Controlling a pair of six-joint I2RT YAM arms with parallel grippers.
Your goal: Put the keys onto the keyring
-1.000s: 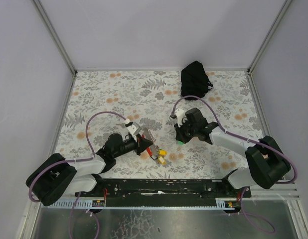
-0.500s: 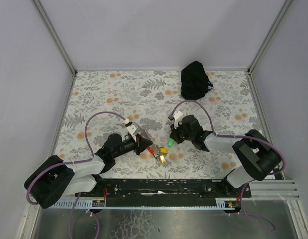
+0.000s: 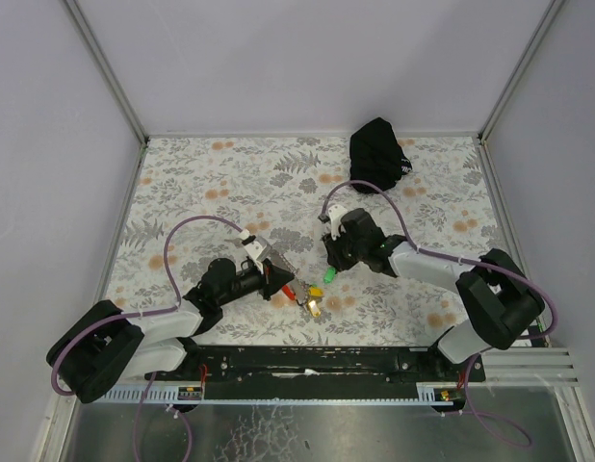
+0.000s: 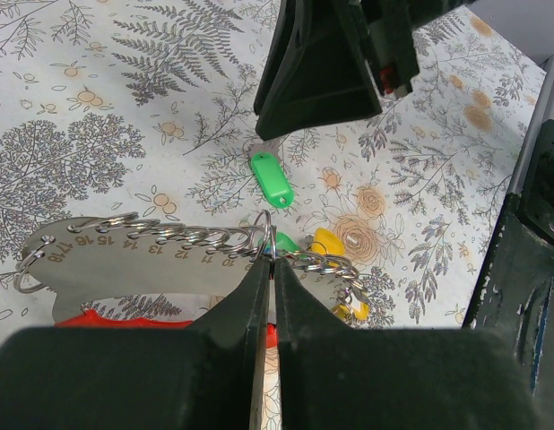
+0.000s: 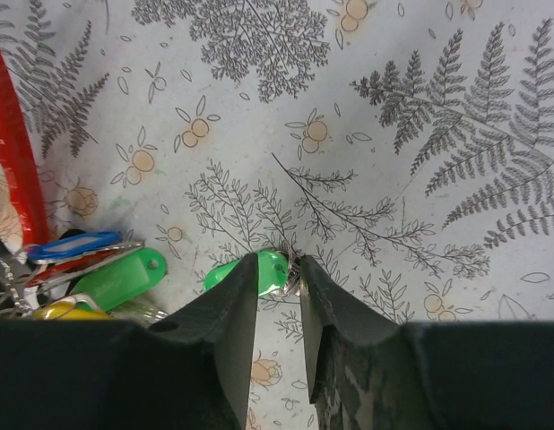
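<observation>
Nearing keyring [image 4: 169, 235] | right fingers [image 5: 232, 305] over green key [image 5: 275, 267], moved closer | left fingers [image 4: 232, 305] still clamping keyring chain

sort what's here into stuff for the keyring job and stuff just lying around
For the job: green key under the right gripper; keyring in the left gripper; blue key by the keyring.
Lying about: black bundle at the far edge.

left pincer [image 4: 267, 265] low, fingers pressed together | right pincer [image 5: 279, 269] low, fingers nearly meeting
</observation>
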